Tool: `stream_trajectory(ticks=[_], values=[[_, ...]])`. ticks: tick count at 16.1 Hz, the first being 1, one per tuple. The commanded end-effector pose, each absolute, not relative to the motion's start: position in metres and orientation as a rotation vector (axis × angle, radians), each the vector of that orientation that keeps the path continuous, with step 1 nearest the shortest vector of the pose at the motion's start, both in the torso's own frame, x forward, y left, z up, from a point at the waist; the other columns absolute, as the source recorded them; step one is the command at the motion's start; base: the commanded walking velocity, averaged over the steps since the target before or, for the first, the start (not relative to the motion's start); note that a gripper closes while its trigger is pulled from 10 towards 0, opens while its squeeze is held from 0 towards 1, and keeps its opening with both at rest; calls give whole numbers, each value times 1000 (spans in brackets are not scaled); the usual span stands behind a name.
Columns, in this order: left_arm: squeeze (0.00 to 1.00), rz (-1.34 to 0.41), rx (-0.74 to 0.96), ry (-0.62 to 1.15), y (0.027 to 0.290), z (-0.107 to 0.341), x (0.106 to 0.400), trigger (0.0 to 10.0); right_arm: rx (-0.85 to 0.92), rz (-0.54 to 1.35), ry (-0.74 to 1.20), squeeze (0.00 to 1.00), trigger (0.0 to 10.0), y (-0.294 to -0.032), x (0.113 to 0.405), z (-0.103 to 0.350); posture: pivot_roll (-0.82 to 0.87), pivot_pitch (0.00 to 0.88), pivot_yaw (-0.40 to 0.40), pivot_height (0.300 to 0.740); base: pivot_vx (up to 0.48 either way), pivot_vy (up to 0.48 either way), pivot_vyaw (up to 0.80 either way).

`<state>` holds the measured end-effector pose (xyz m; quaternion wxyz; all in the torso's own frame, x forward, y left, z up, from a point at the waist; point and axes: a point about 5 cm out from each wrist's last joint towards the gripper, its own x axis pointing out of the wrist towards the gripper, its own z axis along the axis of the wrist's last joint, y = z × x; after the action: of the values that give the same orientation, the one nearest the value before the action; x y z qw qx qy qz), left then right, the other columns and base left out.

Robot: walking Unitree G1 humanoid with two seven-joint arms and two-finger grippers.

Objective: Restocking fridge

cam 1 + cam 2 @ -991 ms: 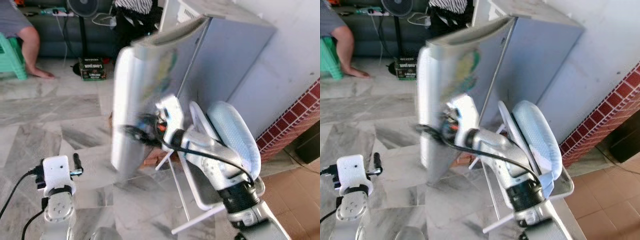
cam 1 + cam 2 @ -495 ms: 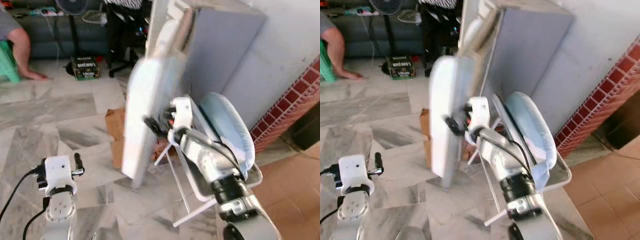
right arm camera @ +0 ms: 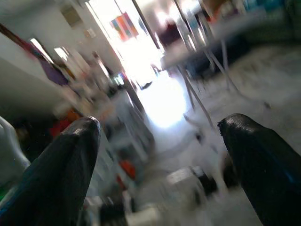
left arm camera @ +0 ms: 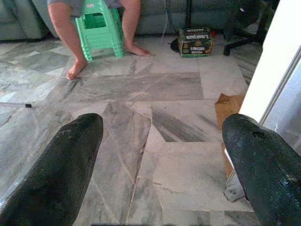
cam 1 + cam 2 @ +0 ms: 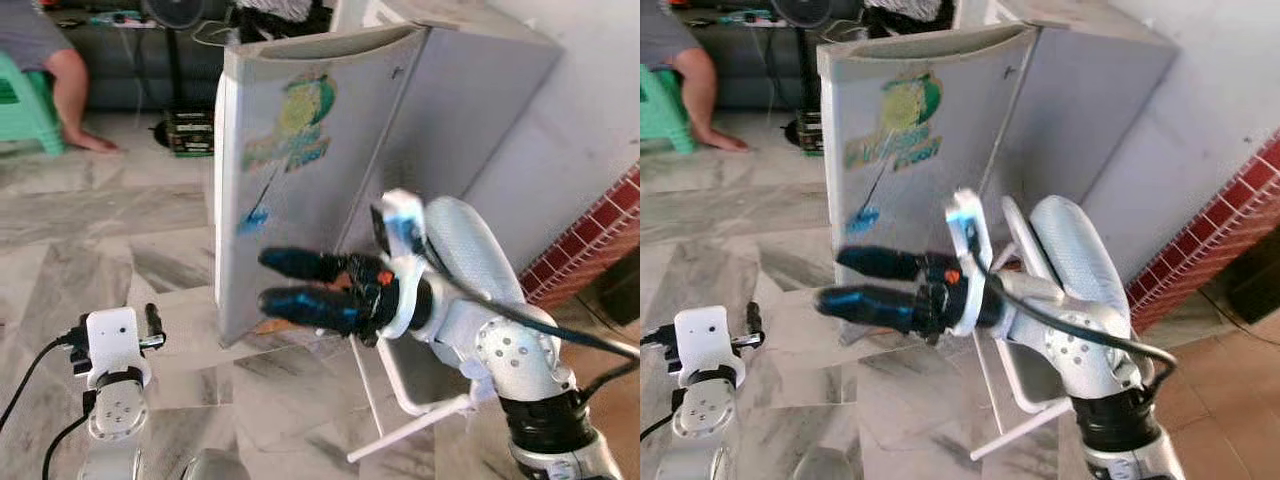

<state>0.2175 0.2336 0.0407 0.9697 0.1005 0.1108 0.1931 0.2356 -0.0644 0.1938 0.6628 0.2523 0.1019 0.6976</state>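
Head stereo pair: looks forward and down from the robot's head across the marble floor; both eyes share the grey fridge door ahead, the green stool far left and the brick wall far right. The right end effector sits close before the lens.

Left wrist camera: low, near the floor, faces far along its fingers toward the stool and a cardboard box, shared with the head pair.

Right wrist camera: blurred, faces a bright room between its fingers.
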Motion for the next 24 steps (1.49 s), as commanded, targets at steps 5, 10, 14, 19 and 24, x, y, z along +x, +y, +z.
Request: stream_trajectory(ticks=[5,10,14,19,24], values=[[0,442,247,198,249,47,223,10000,155,1052,347,0,10000,-75,282,124,276,0,-118,740,0,0,0],[0,405,258,180,250,50,226,10000,139,805,212,0,10000,-90,297,122,264,0,-103,740,265,0,0],[0,403,253,220,245,40,219,10000,38,627,178,0,10000,-102,303,106,258,0,-101,740,0,0,0],[0,378,235,226,242,36,219,10000,-24,254,196,0,10000,-157,299,83,221,0,-88,740,0,0,0],[0,356,218,208,229,40,227,10000,-14,252,169,0,10000,-159,291,82,177,0,-112,740,0,0,0]])
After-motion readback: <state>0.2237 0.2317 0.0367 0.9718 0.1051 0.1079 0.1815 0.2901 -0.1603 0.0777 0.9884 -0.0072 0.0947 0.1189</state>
